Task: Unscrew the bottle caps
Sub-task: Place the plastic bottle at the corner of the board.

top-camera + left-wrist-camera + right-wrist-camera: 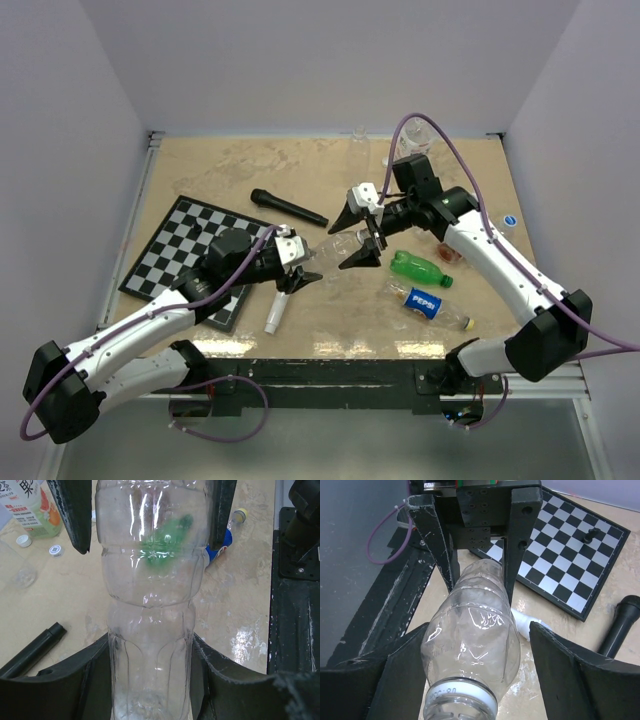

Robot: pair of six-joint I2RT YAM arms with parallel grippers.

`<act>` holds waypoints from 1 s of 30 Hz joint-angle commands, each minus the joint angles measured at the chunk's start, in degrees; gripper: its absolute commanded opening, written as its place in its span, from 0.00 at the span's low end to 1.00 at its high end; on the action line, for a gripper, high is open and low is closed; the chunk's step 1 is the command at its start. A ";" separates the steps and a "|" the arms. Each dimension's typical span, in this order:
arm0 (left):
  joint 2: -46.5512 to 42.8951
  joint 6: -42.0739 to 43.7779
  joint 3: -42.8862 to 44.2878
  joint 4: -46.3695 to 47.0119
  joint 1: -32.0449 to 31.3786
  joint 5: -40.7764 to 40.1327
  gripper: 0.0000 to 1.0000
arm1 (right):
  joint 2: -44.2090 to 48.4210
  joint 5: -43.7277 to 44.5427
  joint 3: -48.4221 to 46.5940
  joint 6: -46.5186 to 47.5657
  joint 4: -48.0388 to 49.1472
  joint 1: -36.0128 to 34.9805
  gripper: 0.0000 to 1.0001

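Tan table (230,180), white walls. Chessboard (180,250), left. Clear bottle (335,247), held level above the table: my left gripper (303,262) clamps its base; my right gripper (352,240) straddles its neck end, fingers apart. Loose on the table: blue cap (509,222), far right; white cap (23,540).

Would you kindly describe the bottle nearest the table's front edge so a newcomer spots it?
On the table's right half, just below the green bottle, lies another bottle. Its blue Pepsi label and yellow cap set it apart.
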State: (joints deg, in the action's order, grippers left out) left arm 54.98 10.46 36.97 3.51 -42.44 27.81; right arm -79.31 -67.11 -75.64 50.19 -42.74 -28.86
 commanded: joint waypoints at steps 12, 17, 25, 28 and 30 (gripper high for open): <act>-2.16 -2.81 -0.85 6.07 0.86 1.81 0.02 | 1.70 -4.60 1.46 -8.45 5.65 -0.32 0.82; -2.25 -4.30 -1.29 7.74 1.48 2.95 0.01 | 1.79 -6.45 1.10 -9.59 6.00 -0.23 0.79; -1.63 -6.68 -1.73 10.03 2.36 4.71 0.01 | 1.61 -8.03 1.72 -12.93 8.81 -0.32 0.49; -1.81 -6.94 -1.81 10.47 2.45 4.71 0.02 | 1.61 -7.86 1.90 -12.75 8.99 -0.32 0.37; -1.81 -7.21 -1.82 10.38 2.62 4.18 0.11 | 1.70 -7.42 1.63 -12.93 8.99 -0.32 0.29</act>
State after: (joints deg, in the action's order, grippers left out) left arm 53.91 5.87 35.11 9.26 -40.49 31.77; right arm -79.31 -73.45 -74.30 38.28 -35.79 -28.82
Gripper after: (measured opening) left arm 0.545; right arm 0.646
